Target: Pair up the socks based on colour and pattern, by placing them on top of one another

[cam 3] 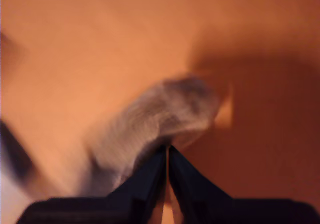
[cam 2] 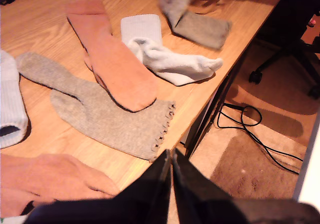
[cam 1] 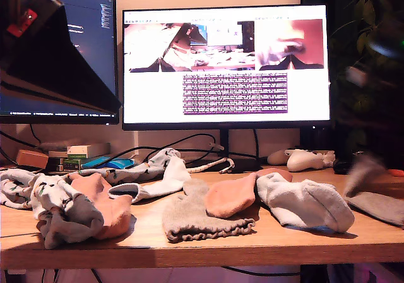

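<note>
My second gripper (cam 3: pixel 167 149) is shut on a blurred grey sock (cam 3: pixel 155 119) that hangs just above the desk at the exterior view's right (cam 1: pixel 361 172), over a flat grey sock (cam 1: pixel 379 204). My first gripper (cam 2: pixel 170 156) is shut on nothing, high above the desk's front edge. Below it lie a grey frilly-cuffed sock (cam 2: pixel 100 114) with a salmon sock (cam 2: pixel 117 64) across it, and a light blue ribbed sock (cam 2: pixel 170 61). At the exterior view's left are printed pale blue socks (cam 1: pixel 63 210), a second salmon sock (cam 1: pixel 104 201) and a pale ribbed sock (cam 1: pixel 161 182).
Two monitors (cam 1: pixel 227 68) stand at the back, with cables and a white game controller (cam 1: pixel 306 160) behind the socks. A black arm body (cam 1: pixel 50 49) fills the exterior view's upper left. The desk's front edge (cam 2: pixel 210 94) drops to floor cables and a chair base.
</note>
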